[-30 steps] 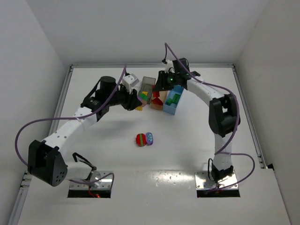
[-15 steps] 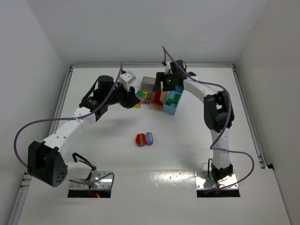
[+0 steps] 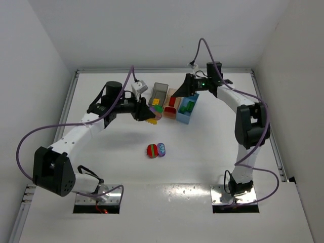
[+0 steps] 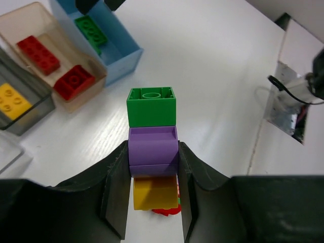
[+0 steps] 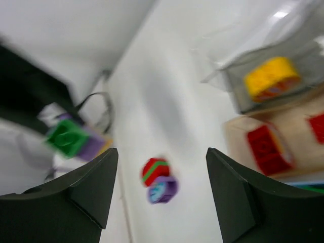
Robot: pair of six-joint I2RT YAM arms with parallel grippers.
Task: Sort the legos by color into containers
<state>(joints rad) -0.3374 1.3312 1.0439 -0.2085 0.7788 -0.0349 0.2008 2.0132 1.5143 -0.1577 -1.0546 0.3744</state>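
Right gripper [image 5: 162, 152] is sitting further back and to the right than a second ago. It was hanging over the middle of the containers, and it's now hovering over the far end of the tan bin. The left arm is only nudging a touch nearer. Closest to the bases, a little round cluster [image 3: 156, 150] of red-green and purple legos is lying loose on the table [image 3: 202, 152], well apart from everything else. A bit further out, the left gripper [image 4: 153, 157] is clamping a stack of legos [image 4: 152, 109] by its purple brick, with green on the end and yellow tucked behind, holding it just in front of the bins. Beyond that the containers are sitting side by side: a clear bin [image 4: 10, 152], a smoky grey bin [image 4: 35, 114] with a yellow brick [image 4: 10, 98], a tan bin [image 4: 81, 98] with two red bricks [image 4: 38, 50], and the blue one with a green brick [image 4: 91, 30]. Farthest back, the right gripper's fingers are standing wide apart and holding nothing.
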